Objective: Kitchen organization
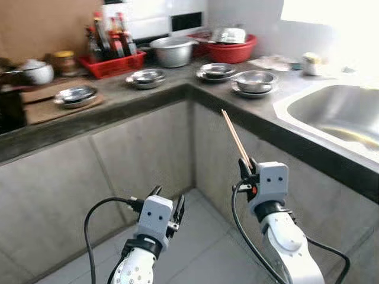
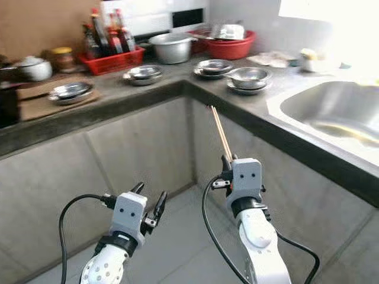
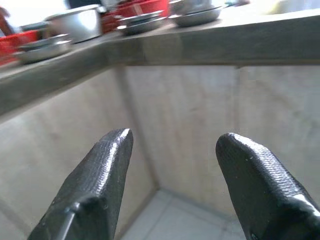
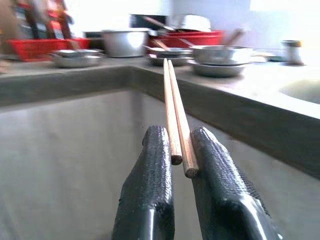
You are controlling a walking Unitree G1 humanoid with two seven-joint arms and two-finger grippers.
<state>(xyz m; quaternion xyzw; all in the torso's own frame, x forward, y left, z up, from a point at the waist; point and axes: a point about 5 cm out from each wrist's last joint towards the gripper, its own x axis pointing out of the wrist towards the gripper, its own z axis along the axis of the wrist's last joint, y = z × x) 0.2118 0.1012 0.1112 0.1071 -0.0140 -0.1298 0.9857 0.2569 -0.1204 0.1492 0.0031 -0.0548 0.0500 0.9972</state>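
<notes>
Wooden chopsticks sat pinched between the right gripper's fingers, tips angled toward eleven o'clock at the steel bowls on the counter, probably carried low so they cleared its edge. Toward seven o'clock the left gripper hung spread wide, holding nothing.

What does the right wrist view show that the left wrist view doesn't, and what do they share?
The right wrist view shows the right gripper shut on a pair of wooden chopsticks pointing toward the counter, plus part of the sink. The left wrist view shows the left gripper open with nothing between its fingers. Both share the grey counter edge, the steel pot, steel bowls and the red basin.
</notes>
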